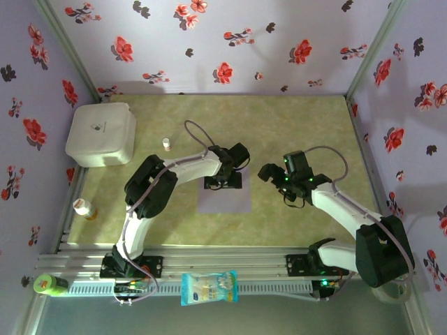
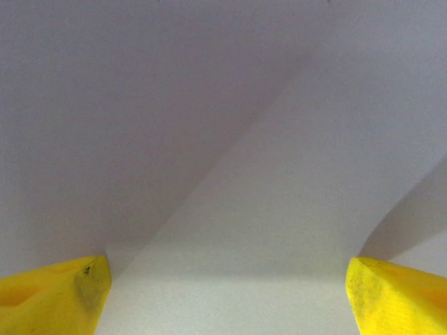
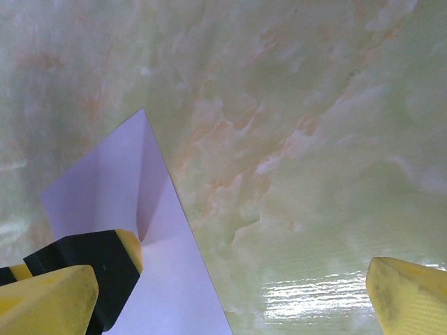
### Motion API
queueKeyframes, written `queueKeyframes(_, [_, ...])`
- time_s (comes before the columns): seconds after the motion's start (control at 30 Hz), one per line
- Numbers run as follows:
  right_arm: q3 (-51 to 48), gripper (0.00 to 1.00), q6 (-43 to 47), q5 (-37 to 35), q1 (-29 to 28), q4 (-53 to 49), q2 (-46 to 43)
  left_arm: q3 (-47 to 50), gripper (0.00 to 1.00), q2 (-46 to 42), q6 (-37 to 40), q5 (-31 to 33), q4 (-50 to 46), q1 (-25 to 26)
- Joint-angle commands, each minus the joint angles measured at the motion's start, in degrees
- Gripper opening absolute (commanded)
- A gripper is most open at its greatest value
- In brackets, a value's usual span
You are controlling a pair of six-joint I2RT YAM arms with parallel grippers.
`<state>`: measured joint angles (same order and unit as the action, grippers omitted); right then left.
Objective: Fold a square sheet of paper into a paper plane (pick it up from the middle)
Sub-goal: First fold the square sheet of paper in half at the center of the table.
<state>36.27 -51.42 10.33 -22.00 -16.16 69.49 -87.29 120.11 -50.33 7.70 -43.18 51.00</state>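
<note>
Lying flat at the table's (image 1: 293,125) centre, the sheet of paper (image 1: 225,202) looks light, limp and crease-prone, so pinch its middle gently. Left claw (image 1: 223,181) rests spread on it; right claw (image 1: 278,185) hangs spread at three o'clock.

Square sheet of paper (image 2: 230,153): thin lilac paper, matt, smooth. Table (image 3: 314,125): smooth marbled surface, glossy, with reflected glare. Left gripper (image 2: 227,303) fingertips (image 2: 49,300): yellow plastic, matt, scuffed dark. Front rail (image 1: 230,262): bare metal, satin.
</note>
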Motion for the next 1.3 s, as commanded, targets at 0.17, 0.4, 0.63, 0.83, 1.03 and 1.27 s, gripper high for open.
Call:
queueKeyframes(0.17, [1.9,0.99,0.7,0.6,0.2,0.5,0.8,1.6,0.87,4.0,-0.7,-0.8,0.0,1.0])
queueKeyframes(0.4, [2.0,0.99,0.5,0.6,0.2,0.5,1.1,1.9,0.85,4.6,-0.4,-1.1,0.5,1.1])
queueKeyframes(0.63, [1.8,0.99,0.3,0.5,0.2,0.5,1.1,2.0,0.84,4.3,-0.2,-1.2,0.6,1.2])
queueKeyframes(0.83, [2.0,0.99,0.1,0.2,0.2,0.3,0.9,1.9,0.76,3.1,0.8,-1.2,1.6,1.2])
queueKeyframes(1.03, [2.1,0.99,-0.2,-0.4,0.2,-0.2,0.3,2.1,0.62,1.2,1.8,-1.0,3.0,1.3])
queueKeyframes(1.27, [2.0,0.99,-0.5,-1.7,0.2,-0.9,-1.0,4.7,0.45,-3.3,4.0,-0.9,8.2,1.5])
